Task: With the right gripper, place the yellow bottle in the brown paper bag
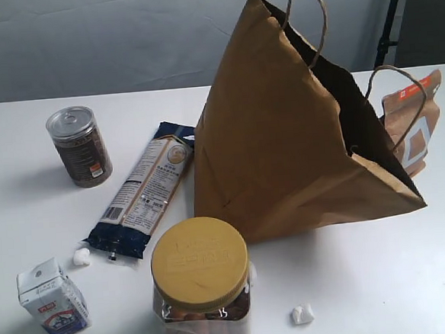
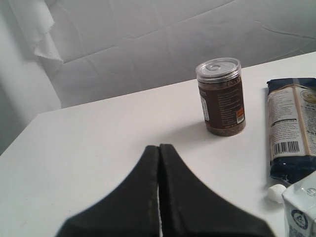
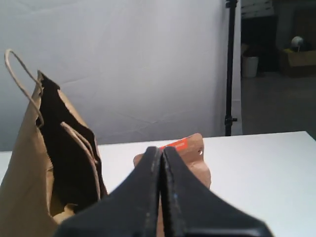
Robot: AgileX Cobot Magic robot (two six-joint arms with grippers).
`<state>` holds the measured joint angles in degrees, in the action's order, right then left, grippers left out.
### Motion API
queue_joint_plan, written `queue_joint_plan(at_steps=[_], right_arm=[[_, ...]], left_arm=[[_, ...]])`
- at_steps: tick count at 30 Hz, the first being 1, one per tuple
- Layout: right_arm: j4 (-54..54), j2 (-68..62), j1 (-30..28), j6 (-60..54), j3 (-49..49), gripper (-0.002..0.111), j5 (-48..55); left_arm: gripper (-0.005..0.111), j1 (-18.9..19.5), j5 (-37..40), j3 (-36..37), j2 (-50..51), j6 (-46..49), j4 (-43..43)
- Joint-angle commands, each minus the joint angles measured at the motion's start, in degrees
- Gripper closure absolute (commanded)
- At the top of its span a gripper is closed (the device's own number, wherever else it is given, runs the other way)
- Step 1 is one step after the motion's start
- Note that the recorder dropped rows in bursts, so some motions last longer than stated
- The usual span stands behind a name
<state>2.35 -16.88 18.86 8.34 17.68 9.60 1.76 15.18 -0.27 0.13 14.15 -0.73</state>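
Observation:
The brown paper bag [image 1: 282,147] stands tilted in the middle of the table, its dark mouth facing right and its cord handles up. The right wrist view shows the bag [image 3: 29,173] too, with its open mouth turned toward my right gripper [image 3: 161,150]. That gripper is shut with nothing between its fingers, pulled back from the bag. My left gripper [image 2: 159,148] is also shut and empty over bare table. The yellow bottle shows in the exterior view. Neither gripper appears in the exterior view.
The yellow bottle, a wide clear jar with a yellow lid [image 1: 200,262], stands at the front. A dark noodle packet [image 1: 142,189], a brown can [image 1: 79,146], a small milk carton [image 1: 52,299] and two white lumps [image 1: 302,313] lie around. A small brown pouch [image 1: 414,119] stands behind the bag.

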Motion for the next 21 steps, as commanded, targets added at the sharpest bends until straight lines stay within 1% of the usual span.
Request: queue_joint_plan(at_steps=[1,5,8,12,21], right_arm=[[-4.5,7.4,-2.4,-3.6,-7.2,0.108,-4.4],[-7.5,12.9,-2.4,-7.6,-13.8,0.108,-5.6],[-7.5,16.3,-2.4,-9.9,-17.3,0.108,-3.9],[-7.5,16.9,-2.3,-10.5,-17.7,0.108,-0.4],[-7.5,16.9,-2.3,-8.6,-17.7,0.108,-1.1]], left_arm=[[0.107,0.0,-0.3,0.3,-0.1,-0.4,0.0],[0.107,0.0,-0.3,0.3,-0.1,-0.4,0.0],[0.107,0.0,-0.3,0.3,-0.1,-0.4,0.0],[0.107,0.0,-0.3,0.3,-0.1,-0.4,0.0],[0.107,0.0,-0.3,0.3,-0.1,-0.4,0.0]])
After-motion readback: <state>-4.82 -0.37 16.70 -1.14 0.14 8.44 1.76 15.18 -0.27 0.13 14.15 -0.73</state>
